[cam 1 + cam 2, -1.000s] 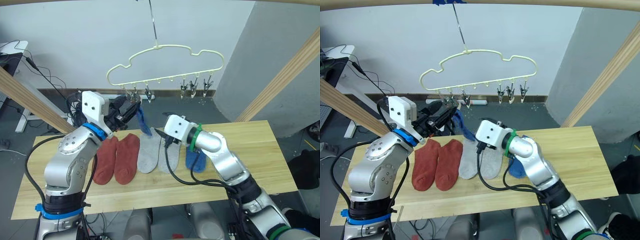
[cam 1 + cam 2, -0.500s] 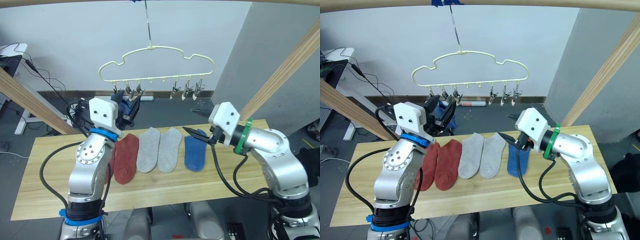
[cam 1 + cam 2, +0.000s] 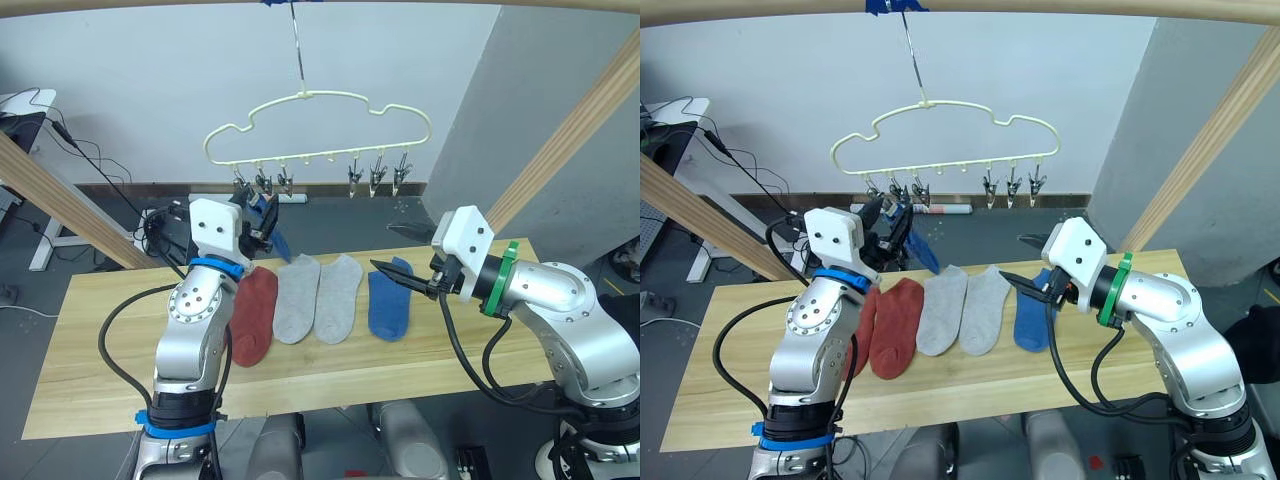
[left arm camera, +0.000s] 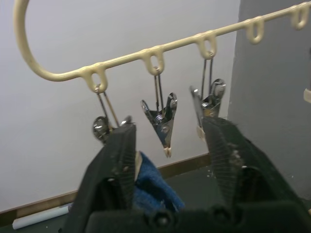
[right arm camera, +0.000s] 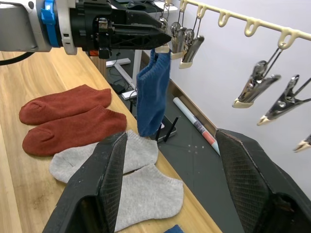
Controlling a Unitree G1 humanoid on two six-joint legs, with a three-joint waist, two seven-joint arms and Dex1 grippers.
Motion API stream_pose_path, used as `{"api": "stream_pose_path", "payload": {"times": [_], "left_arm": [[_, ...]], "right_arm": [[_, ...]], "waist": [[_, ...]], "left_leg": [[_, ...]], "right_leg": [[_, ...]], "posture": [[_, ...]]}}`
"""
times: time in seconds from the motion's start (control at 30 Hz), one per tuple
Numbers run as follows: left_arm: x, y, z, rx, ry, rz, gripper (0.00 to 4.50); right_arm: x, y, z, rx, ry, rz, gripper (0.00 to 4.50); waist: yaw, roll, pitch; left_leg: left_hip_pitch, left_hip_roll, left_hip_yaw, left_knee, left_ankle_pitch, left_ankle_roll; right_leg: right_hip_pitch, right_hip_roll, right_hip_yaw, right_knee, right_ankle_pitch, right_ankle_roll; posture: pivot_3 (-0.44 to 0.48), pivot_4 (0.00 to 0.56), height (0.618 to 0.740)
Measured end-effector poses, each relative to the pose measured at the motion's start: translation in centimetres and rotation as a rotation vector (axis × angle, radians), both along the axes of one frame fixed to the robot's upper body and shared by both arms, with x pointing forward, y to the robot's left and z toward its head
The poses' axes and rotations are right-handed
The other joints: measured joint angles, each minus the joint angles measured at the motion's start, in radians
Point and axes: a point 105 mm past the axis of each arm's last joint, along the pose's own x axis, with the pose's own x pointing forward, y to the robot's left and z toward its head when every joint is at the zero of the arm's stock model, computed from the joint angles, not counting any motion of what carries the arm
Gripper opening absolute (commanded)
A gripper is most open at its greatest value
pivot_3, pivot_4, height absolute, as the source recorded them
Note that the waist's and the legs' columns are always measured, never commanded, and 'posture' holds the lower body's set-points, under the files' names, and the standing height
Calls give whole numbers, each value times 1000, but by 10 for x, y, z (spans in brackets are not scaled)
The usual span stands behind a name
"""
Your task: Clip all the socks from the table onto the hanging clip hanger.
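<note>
A cream clip hanger hangs above the pale wood table. My left gripper is raised to the clips at about ten o'clock of the hanger's row, and a blue sock hangs there, its top edge at a clip. In my left wrist view my fingers stand apart around the sock's top, so I judge I have let go, though whether the clip truly bites the fabric is hard to make out.

On the table, near its middle, five socks lie in a row. From nine o'clock toward three: two rust-red socks, two light grey socks and a second blue sock. So at best one of six is hung and five are left.

My right gripper hovers well above the second blue sock, fingers part open and empty.

My left arm hides most of the outer red sock in the head views. The clips at about two o'clock of the hanger look bare.
</note>
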Motion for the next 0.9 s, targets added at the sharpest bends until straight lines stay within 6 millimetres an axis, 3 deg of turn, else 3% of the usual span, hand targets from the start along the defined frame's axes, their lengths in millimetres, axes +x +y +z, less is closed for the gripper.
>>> {"api": "stream_pose_path", "payload": {"times": [0.9], "left_arm": [[25, -1, 13, -23, -59, 67, 1883]], "right_arm": [[0, -5, 2, 1, 2, -21, 3011]], "waist": [[-1, 0, 0]], "left_leg": [[0, 0, 0, 0, 0, 0]], "right_leg": [[0, 0, 0, -1, 0, 1]], "posture": [[-267, 305, 740]]}}
